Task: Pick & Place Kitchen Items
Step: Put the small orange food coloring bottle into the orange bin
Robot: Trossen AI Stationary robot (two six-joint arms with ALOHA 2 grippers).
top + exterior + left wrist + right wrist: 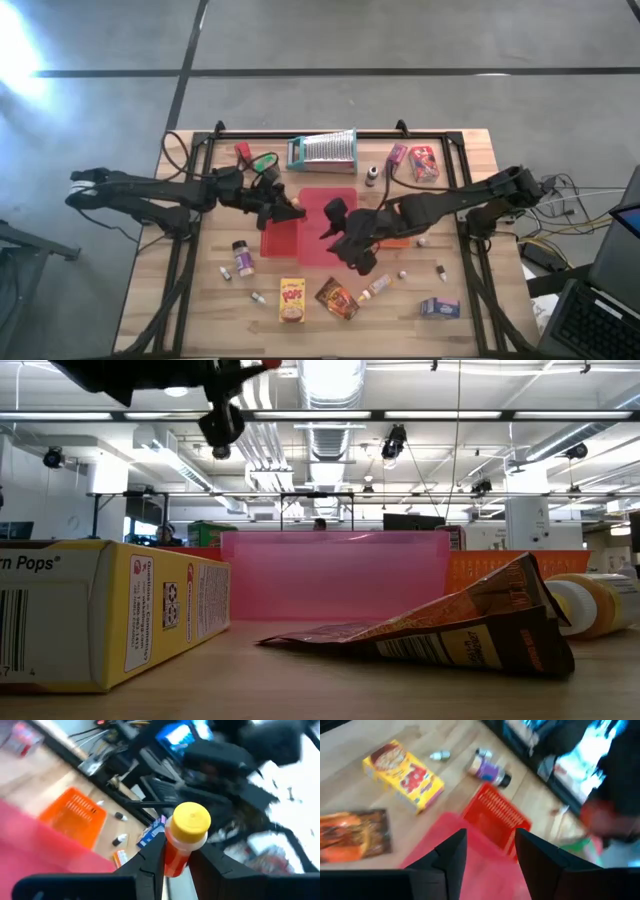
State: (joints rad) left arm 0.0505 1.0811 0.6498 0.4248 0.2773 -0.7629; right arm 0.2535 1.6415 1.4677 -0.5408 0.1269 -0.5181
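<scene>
My left gripper (290, 212) is over the far right corner of the red tray (283, 240), shut on a small orange-red bottle with a yellow cap (185, 840). My right gripper (345, 245) is open and empty above the pink tray (325, 195); its fingers also show in the right wrist view (490, 845). A yellow box (292, 300), a brown packet (336, 297), a blue-purple box (439, 308) and a spice jar (242, 258) lie on the table's near part. The yellow box (110, 610) and brown packet (440, 630) fill the low view. My left gripper pinches the bottle's orange-red body (175, 860) between its two fingers (150, 865), just below the yellow cap (191, 820). The bottle lies between the fingers, its cap end sticking out toward the wrist camera. It is lifted clear of the table and trays.
A ribbed silver piece with a teal frame (322, 150) and pink and red boxes (415, 160) stand at the far edge. An orange tray (75, 815) lies right of the pink one. Tiny bottles (440, 270) are scattered on the near wood. Both arms are close together over the trays.
</scene>
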